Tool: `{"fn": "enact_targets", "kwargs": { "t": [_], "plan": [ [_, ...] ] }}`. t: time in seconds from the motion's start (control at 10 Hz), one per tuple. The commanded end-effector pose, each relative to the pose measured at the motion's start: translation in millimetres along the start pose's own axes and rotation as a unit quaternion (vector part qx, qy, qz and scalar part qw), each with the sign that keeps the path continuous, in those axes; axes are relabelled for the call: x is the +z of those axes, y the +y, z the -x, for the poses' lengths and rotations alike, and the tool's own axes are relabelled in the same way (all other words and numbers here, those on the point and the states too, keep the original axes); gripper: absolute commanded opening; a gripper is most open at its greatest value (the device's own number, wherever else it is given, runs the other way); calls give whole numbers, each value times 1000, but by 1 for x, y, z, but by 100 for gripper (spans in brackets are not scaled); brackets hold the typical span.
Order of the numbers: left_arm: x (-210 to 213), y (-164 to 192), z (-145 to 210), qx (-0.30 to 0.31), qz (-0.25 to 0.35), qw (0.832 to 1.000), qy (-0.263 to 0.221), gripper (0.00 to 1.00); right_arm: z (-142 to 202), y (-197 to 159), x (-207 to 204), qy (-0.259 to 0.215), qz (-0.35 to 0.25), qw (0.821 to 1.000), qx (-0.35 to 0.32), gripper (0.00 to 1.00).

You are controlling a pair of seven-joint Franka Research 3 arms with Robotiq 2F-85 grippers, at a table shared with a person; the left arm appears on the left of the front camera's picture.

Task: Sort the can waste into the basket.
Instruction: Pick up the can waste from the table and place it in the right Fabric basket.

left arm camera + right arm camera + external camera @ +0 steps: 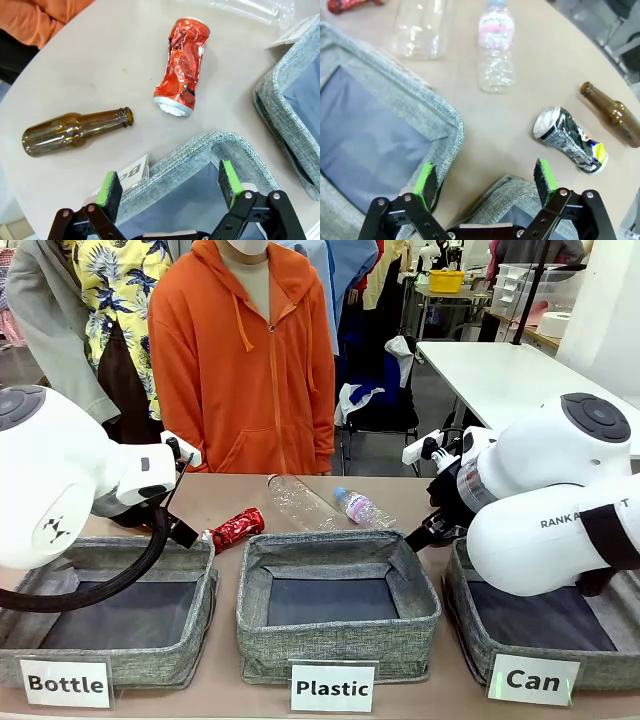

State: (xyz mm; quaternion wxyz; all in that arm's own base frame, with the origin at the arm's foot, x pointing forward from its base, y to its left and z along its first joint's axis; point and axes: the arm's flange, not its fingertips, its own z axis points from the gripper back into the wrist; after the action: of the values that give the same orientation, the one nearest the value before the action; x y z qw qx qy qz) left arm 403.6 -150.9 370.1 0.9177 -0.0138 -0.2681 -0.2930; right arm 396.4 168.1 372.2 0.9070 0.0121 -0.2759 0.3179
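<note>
The red can [238, 528], crushed, lies on the table behind the Bottle bin, and the left wrist view shows the same red can [181, 60] just beyond that bin's rim. My left gripper [170, 187] hangs open and empty over that rim. The black can [572, 140], dented and showing a yellow-green end, lies on the table ahead and to the right of my right gripper [487, 182], which is open and empty. The basket [470, 625] with the Can card stands at the front right under my right arm, and its rim [505, 192] lies under the right fingers.
Bins marked Bottle [190, 625] and Plastic [340, 635] stand left and middle. Two clear plastic bottles [300, 502] [357, 506] lie behind the Plastic bin. A brown bottle [75, 131] lies left of the red can, another brown bottle [615, 114] beyond the black can. A person in orange [245, 360] stands opposite.
</note>
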Motion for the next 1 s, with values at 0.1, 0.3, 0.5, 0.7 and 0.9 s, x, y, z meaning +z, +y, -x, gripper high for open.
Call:
{"fn": "enact_targets", "kwargs": {
  "t": [0.1, 0.3, 0.5, 0.7, 0.9],
  "plan": [
    [0, 0, 0, 0, 0, 1000, 0, 100, 0, 0, 0, 0, 0, 1000, 0, 100],
    [0, 0, 0, 0, 0, 1000, 0, 100, 0, 0, 0, 0, 0, 1000, 0, 100],
    [0, 0, 0, 0, 0, 1000, 0, 100, 0, 0, 0, 0, 0, 1000, 0, 100],
    [50, -6, -23, 17, 46, 997, -65, 100, -16, -12, 47, -33, -30, 999, 3, 100],
    [122, -15, -37, 131, 102, 983, -75, 100, -23, -16, 107, -52, -92, 991, -87, 100]
  ]
}}
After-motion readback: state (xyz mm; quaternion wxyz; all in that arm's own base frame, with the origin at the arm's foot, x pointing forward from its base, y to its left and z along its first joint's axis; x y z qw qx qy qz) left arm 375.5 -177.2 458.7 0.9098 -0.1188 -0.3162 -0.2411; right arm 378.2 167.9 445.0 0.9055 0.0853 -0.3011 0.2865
